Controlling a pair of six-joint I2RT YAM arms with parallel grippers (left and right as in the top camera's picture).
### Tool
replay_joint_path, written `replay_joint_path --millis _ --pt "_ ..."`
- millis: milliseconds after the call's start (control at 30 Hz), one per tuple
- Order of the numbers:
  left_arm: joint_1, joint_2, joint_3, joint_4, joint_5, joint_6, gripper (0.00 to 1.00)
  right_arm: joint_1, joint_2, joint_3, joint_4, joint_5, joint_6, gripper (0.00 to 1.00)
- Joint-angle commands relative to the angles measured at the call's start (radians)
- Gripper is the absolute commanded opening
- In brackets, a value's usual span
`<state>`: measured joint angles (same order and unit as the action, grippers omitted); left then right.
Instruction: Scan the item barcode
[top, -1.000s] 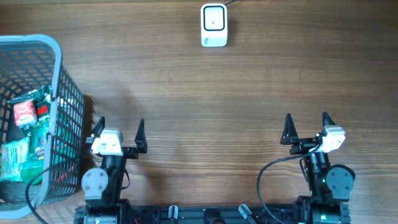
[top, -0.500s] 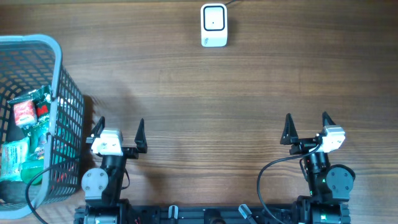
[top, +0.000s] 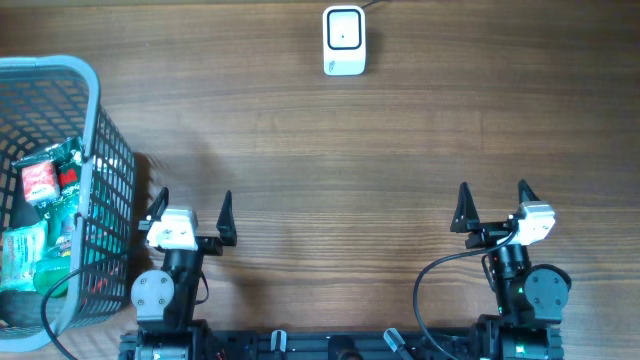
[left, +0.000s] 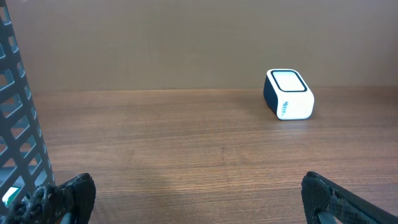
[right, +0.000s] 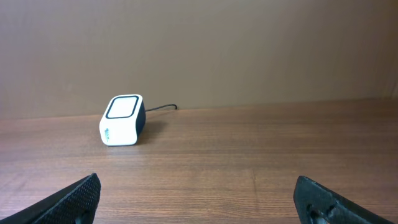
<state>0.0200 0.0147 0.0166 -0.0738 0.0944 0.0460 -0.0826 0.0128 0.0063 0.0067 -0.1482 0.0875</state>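
The items with barcodes are in the grey basket (top: 108, 190) at the left edge of the desk (top: 400, 150). A red-and-green packet (top: 45, 175) lies toward the far end and a pale green packet (top: 22, 252) lies nearer to me (I cannot make out any barcode from above). The basket sits just beside my left arm, and its slotted wall fills the left border of my left wrist view. The scanner (top: 344, 40), a small white block with a dark-framed window on top, stands at the far edge of the desk, roughly midway between my two arms and well apart from both. Its cable (right: 161, 108) runs off behind it. In my left wrist view the scanner appears to the right of centre, and in my right wrist view to the left of centre, with only bare wood grain between it and me. My left jaws are spread wide and hold nothing, with the two dark fingertips (top: 227, 205) pointing toward the far side. My right jaws are just as wide and just as empty, high over the near edge of the desk on the opposite side (a black lead (top: 430, 275) loops down from that wrist).
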Motion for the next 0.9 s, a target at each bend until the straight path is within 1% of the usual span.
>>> replay_joint_path --millis 0,167,200,300,333,367,433,533,567,600,633,667,700,733,767,833,867 --pt "0.005 -0.004 -0.011 0.004 -0.01 -0.01 1.0 0.005 -0.005 -0.001 0.003 0.014 -0.009 1.0" --pt "0.005 -0.004 -0.011 0.003 -0.021 0.001 1.0 0.005 -0.005 -0.001 0.002 0.014 -0.009 1.0" --pt "0.004 -0.004 -0.011 0.005 -0.003 -0.003 1.0 0.005 -0.005 -0.001 0.002 0.014 -0.009 1.0" --pt "0.004 -0.004 -0.01 0.045 0.188 -0.006 1.0 0.005 -0.005 -0.001 0.003 0.014 -0.009 1.0" --pt "0.005 -0.002 0.003 0.053 0.216 -0.064 1.0 0.005 -0.005 -0.001 0.003 0.014 -0.009 1.0" --pt "0.005 0.002 0.029 0.053 0.213 -0.115 1.0 0.005 -0.005 -0.001 0.003 0.014 -0.009 1.0" --pt "0.005 0.029 0.115 0.095 0.208 -0.153 1.0 0.005 -0.005 -0.001 0.002 0.014 -0.009 1.0" --pt "0.005 0.119 0.274 0.302 0.203 -0.234 1.0 0.005 -0.005 -0.001 0.003 0.014 -0.009 1.0" --pt "0.005 0.167 0.347 0.337 0.164 -0.293 1.0 0.005 -0.005 -0.001 0.002 0.014 -0.009 1.0" --pt "0.005 0.225 0.438 0.324 0.144 -0.353 1.0 0.005 -0.005 -0.001 0.003 0.014 -0.009 1.0" --pt "0.005 0.272 0.507 0.31 0.156 -0.38 1.0 0.005 -0.005 -0.001 0.003 0.014 -0.009 1.0" --pt "0.005 0.328 0.582 0.319 0.245 -0.38 1.0 0.005 -0.005 -0.001 0.003 0.014 -0.009 1.0" --pt "0.004 0.357 0.617 0.315 0.329 -0.381 1.0 0.005 -0.005 -0.001 0.002 0.014 -0.009 0.99" --pt "0.005 0.391 0.645 0.301 0.449 -0.369 1.0 0.005 -0.005 -0.001 0.002 0.014 -0.009 1.0" --pt "0.005 0.425 0.645 0.292 0.459 -0.372 1.0 0.005 -0.005 -0.001 0.003 0.014 -0.009 1.0" --pt "0.005 0.449 0.645 0.328 0.459 -0.482 1.0 0.005 -0.005 -0.001 0.002 0.014 -0.009 0.99" --pt "0.005 0.461 0.647 0.356 0.453 -0.496 1.0 0.005 -0.005 -0.001 0.002 0.014 -0.009 1.0"
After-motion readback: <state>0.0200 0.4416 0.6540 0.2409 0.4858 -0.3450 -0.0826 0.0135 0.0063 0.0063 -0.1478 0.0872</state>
